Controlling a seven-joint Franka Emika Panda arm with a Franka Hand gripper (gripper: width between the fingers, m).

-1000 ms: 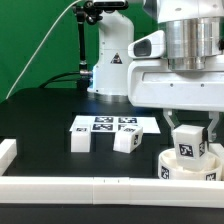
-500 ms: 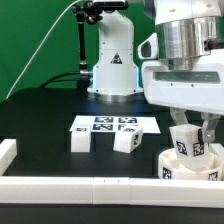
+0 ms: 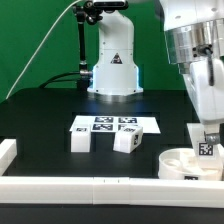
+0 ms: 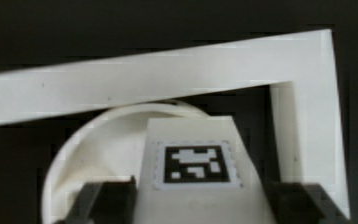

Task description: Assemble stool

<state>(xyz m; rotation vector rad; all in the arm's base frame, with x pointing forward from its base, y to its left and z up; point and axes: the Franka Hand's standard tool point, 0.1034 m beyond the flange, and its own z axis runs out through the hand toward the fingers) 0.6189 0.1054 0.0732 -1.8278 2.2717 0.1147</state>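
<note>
1. Gripper (image 3: 207, 136) (image 4: 202, 203): jaws clamped on a leg (image 3: 206, 148) (image 4: 197, 160). In the wrist view one dark finger (image 4: 108, 206) presses each flank of the block, and its square tag faces the camera.
2. Leg, held: upright and white, hanging over the part of the seat (image 3: 183, 164) (image 4: 98, 145) nearest the exterior view's right. Whether it touches the seat cannot be told.
3. Seat: a round shallow white dish on the black table (image 3: 45, 120), close to the front edge and toward the corner at the exterior view's right.
4. Rail (image 3: 90, 186) (image 4: 149, 75): long and white, running along the table's front edge just beside the seat. The wrist view shows it turning a corner past the seat.
5. Second leg (image 3: 127, 141): loose and tilted, near the middle of the table, apart from the seat.
6. Third leg (image 3: 81, 140): loose and lying on its side, beside the second leg, toward the exterior view's left.
7. Marker board (image 3: 105, 124): flat, just behind both loose legs.
8. Arm base (image 3: 112, 65): white, at the table's back edge.
</note>
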